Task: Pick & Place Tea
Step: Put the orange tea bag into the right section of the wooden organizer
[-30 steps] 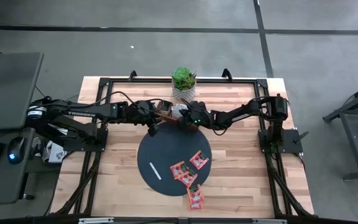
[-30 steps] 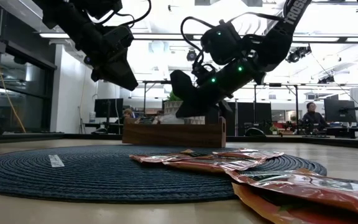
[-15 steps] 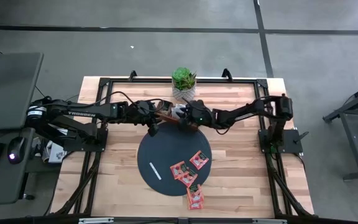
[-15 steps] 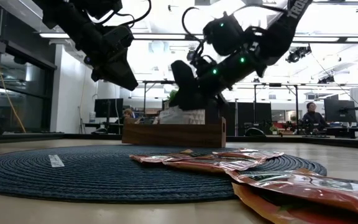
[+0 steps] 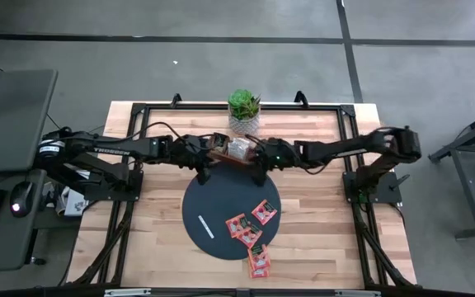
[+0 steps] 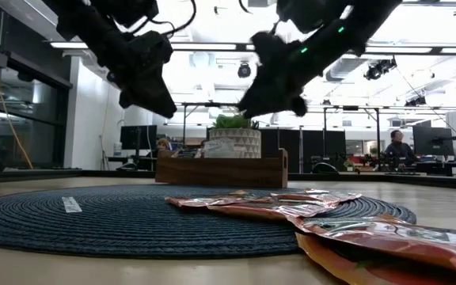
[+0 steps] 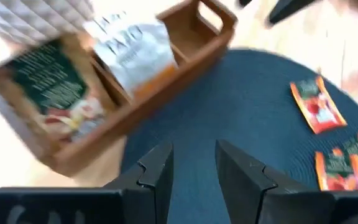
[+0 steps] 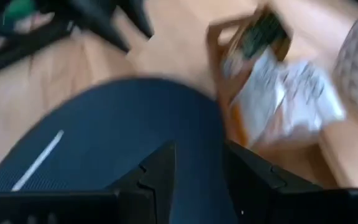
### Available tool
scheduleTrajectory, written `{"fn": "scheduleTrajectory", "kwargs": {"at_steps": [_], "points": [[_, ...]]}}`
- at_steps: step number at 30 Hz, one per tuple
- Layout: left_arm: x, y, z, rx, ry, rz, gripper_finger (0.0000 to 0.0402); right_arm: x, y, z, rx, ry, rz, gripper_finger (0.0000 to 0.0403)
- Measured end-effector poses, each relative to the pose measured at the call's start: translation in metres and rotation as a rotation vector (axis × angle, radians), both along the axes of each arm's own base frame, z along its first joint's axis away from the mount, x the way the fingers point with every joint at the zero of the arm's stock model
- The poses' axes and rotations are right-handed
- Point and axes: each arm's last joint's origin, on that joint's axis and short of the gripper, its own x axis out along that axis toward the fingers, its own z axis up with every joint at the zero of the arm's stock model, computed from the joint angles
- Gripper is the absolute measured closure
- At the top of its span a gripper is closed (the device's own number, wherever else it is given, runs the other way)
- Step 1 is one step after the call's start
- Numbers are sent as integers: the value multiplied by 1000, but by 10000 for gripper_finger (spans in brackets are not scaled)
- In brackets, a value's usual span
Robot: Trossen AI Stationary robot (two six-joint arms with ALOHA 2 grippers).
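Note:
Several orange-red tea sachets (image 5: 250,235) lie flat on the right half of the dark round mat (image 5: 213,202), one partly off its near edge. More sachets, a white one (image 7: 132,53) and a green-and-tan one (image 7: 51,87), stand in the brown wooden tray (image 5: 225,147) at the mat's far edge. My left gripper (image 7: 194,171) hovers open over the mat's far left rim, just near of the tray. My right gripper (image 8: 197,174) hangs open above the mat's far right rim, clear of the tray. Nothing is between either pair of fingers.
A potted plant (image 5: 244,110) stands just beyond the tray. A thin white strip (image 5: 206,227) lies on the mat's left part. Bare wood lies left and right of the mat. The black frame rails (image 5: 138,115) run along the table's edges.
My right gripper has risen out of the tray and moved slightly toward the table's near edge, tipping up toward level; it now hangs well above the tray. My left gripper has stayed where it was. The sachets on the mat have not moved.

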Motion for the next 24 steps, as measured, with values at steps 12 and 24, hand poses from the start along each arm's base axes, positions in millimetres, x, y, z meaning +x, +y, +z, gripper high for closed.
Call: {"fn": "scheduleTrajectory", "kwargs": {"at_steps": [12,24], "points": [[31,-6,-28,-235,-46,-138,287,-39,67,0,31,327,239,281],[64,-61,-45,-270,-109,-212,287,-61,117,-23,18,374,264,281]]}}
